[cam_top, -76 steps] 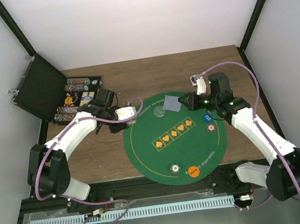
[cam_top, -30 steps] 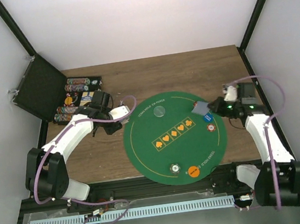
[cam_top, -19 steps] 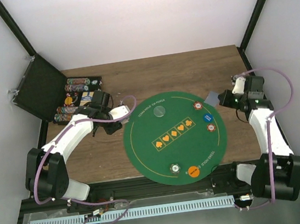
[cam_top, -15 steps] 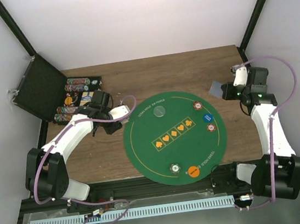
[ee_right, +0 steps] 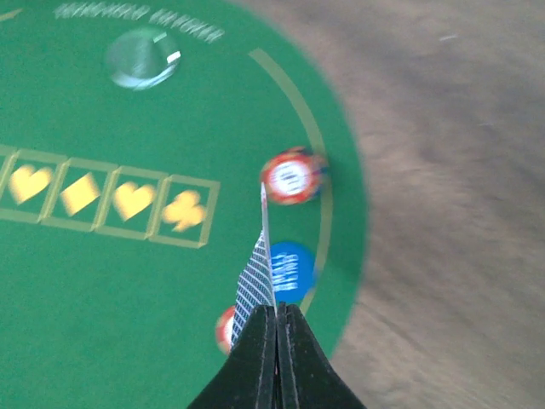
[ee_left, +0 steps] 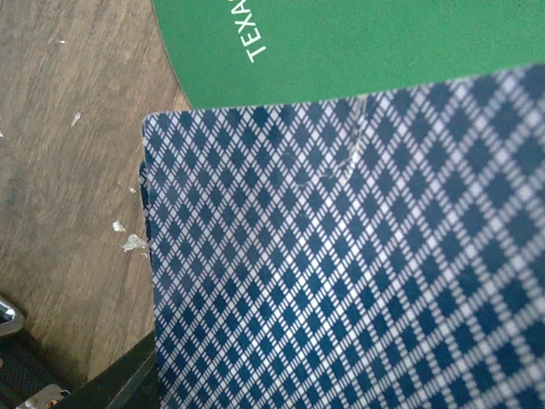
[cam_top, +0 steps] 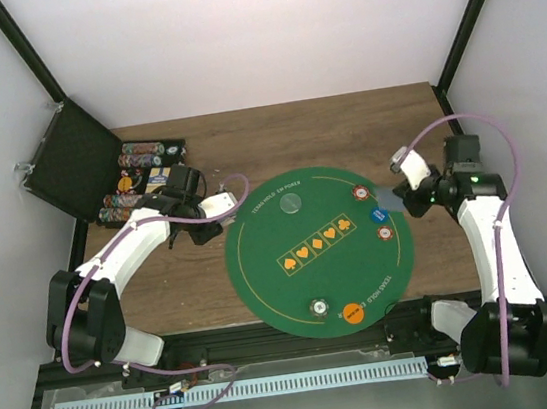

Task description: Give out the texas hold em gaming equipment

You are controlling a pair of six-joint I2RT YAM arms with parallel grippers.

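A round green poker mat (cam_top: 285,294) lies mid-table. On it sit a pale clear token (cam_top: 291,202), a red-and-white token (cam_top: 361,192), a blue token (cam_top: 379,215), another red-and-white one (cam_top: 385,232), an orange one (cam_top: 351,312) and a pale-centred one (cam_top: 318,307). My right gripper (cam_top: 404,197) is shut on one playing card (ee_right: 255,285), held edge-on above the blue token (ee_right: 289,271). My left gripper (cam_top: 208,228) hovers at the mat's left edge, shut on a stack of diamond-backed cards (ee_left: 341,256) that hides its fingers.
An open black case (cam_top: 71,162) with rows of chips (cam_top: 139,177) stands at the back left on the wooden table (cam_top: 274,134). The mat carries a printed row of orange suit boxes (cam_top: 320,237). Black frame posts run along both sides.
My right gripper carried its card off the mat's top, out past the right edge, then swung back to the rim by the blue token. The left arm shifted slightly left, then held still.
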